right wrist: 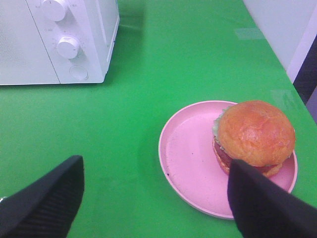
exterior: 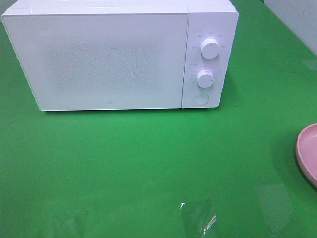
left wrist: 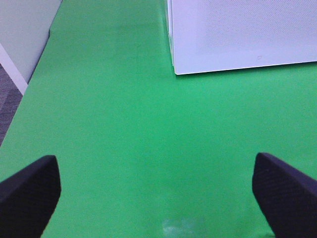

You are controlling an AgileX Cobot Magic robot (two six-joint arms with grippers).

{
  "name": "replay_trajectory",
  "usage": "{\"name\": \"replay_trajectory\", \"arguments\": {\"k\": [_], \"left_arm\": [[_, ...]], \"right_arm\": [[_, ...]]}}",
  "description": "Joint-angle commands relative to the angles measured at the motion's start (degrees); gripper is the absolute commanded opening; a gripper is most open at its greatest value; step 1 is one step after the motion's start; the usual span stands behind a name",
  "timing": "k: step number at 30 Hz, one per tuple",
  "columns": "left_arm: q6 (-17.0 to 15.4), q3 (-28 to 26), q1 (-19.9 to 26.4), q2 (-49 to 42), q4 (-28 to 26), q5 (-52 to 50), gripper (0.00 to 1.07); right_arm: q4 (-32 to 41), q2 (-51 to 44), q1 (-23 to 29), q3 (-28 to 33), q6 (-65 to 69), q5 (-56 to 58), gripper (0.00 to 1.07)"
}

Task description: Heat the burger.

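Near the front edge of the green table, neither arm shows in the high view, so the wrist cameras carry the evidence. The left gripper stands spread wide over bare green cloth with nothing between its dark fingertips. The right gripper is also spread, empty, and hangs above and just short of the pink plate.

At the table's right edge that plate sits partly out of the high view, and the burger rests on it, pushed toward one side of the plate rather than centred. One right fingertip overlaps the burger's lower edge in the wrist picture; it does not touch.

Toward the back edge stands the white microwave, door shut, its two knobs and round button on the right-hand panel.

Judging from this, nothing of the task is done yet: the door is closed and the burger is still outside. The risks follow from that. A squeeze on the soft bun could crush it or shift the layers apart. Since the burger sits off-centre, lifting the plate by its far rim might tip it. The light oven could also slide forward if the door is pulled without bracing.
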Motion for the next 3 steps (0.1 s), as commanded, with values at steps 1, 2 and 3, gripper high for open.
{"name": "replay_trajectory", "arguments": {"k": [1,2,3], "left_arm": [[-0.23,0.17,0.06,-0.46,0.11,-0.06,0.98],[-0.23,0.17,0.06,-0.46,0.11,-0.06,0.98],[-0.23,0.17,0.06,-0.46,0.11,-0.06,0.98]], "right_arm": [[0.29,-1.43,-0.29,0.11,-0.23,-0.57,0.76],[0.29,-1.43,-0.29,0.11,-0.23,-0.57,0.76],[0.29,-1.43,-0.29,0.11,-0.23,-0.57,0.76]]}}
